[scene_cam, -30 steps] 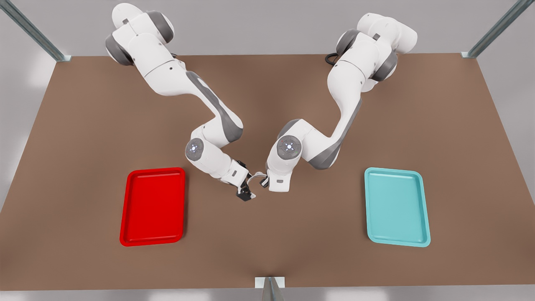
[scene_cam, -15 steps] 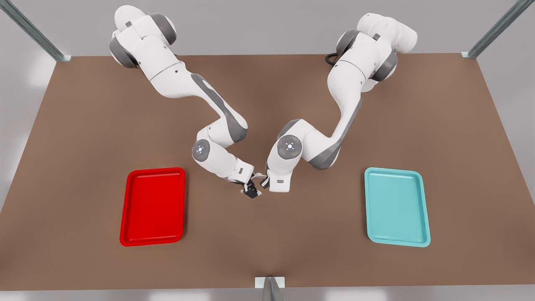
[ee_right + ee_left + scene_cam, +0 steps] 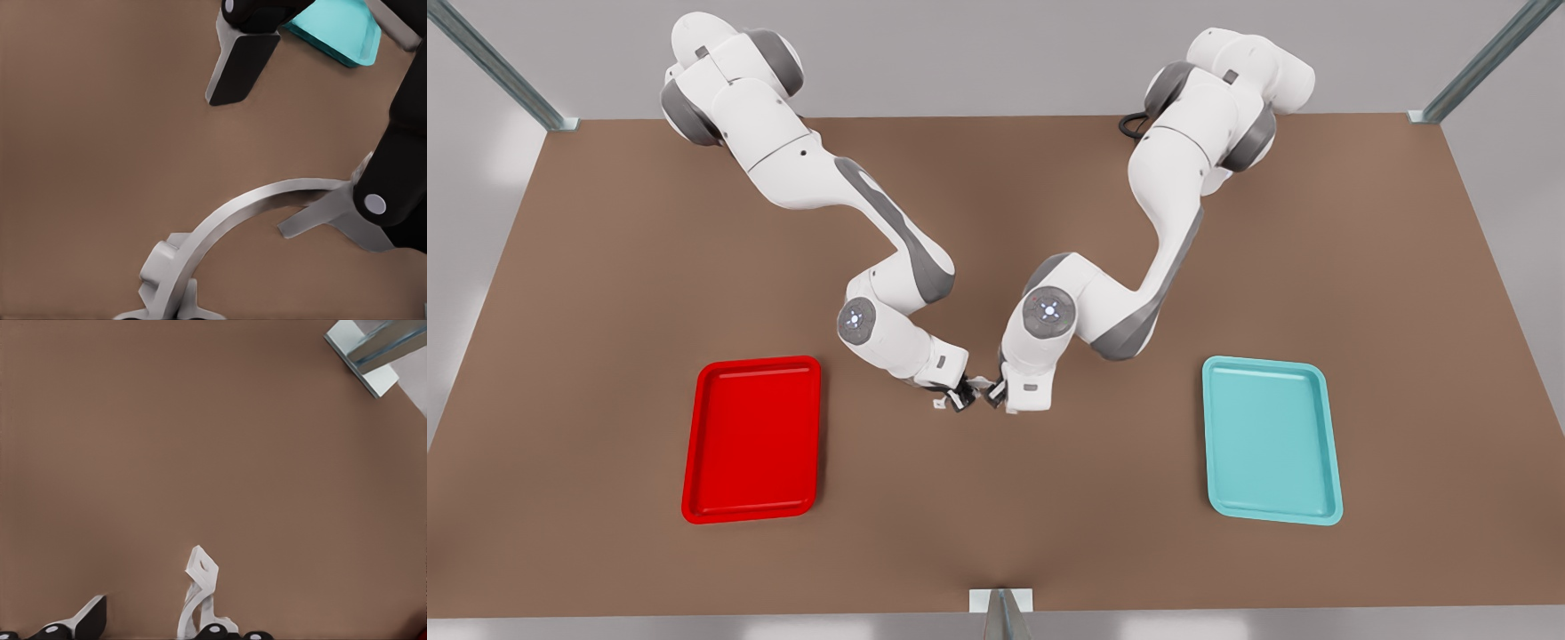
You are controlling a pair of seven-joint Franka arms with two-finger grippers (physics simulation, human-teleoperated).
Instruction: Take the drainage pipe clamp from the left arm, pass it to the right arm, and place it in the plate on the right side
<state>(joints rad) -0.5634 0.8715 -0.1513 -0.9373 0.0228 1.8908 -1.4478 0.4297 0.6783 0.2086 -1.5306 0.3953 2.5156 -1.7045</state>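
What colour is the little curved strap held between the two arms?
White to pale grey; the drainage pipe clamp shows best in the right wrist view.

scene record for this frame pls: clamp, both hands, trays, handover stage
clamp: drainage pipe clamp, held above the table, between the two hands
right hand: shut on the clamp's near end
left hand: fingers wide apart, one finger touching the clamp's far tab
plate: red, front view's left, nothing in it
teal tray: front view's right, nothing in it
stage: handover, clamp not yet placed
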